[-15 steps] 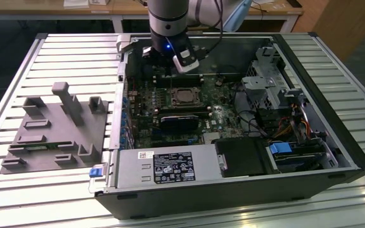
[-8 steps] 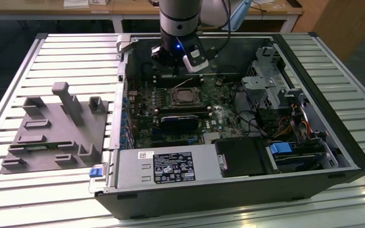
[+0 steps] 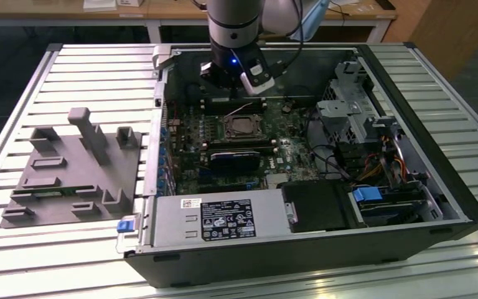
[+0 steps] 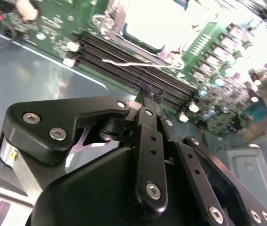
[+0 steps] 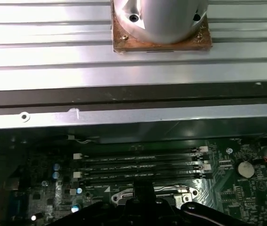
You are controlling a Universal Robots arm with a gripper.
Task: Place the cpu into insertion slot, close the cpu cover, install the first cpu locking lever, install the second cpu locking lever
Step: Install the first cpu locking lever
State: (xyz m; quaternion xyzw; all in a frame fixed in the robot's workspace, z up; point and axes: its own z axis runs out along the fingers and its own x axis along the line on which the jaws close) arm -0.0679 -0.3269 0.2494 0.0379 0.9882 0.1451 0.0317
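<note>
In the exterior view the cpu (image 3: pixel 241 128) lies as a small tan square in the motherboard socket, with the silvery cpu cover (image 3: pixel 224 125) flat around it. My gripper (image 3: pixel 237 93) hangs just beyond the socket's far edge, over the memory slots. The second wrist view has the black fingers (image 4: pixel 148 123) meeting at their tips, so the gripper (image 4: pixel 147 97) is shut with nothing between them. A thin wire locking lever (image 4: pixel 134 63) slants up from the socket edge just ahead of the tips, apart from them. The socket (image 5: pixel 148 192) sits right by the gripper (image 5: pixel 142 188) in the first wrist view.
The open computer case (image 3: pixel 463 187) lies on a slatted metal table (image 3: pixel 98 68). A grey parts fixture (image 3: pixel 73 168) stands at the exterior view's left. Inside are the power supply (image 3: pixel 222 218), a drive cage (image 3: pixel 351 103), cables (image 3: pixel 388 165) and memory slots (image 5: pixel 140 167).
</note>
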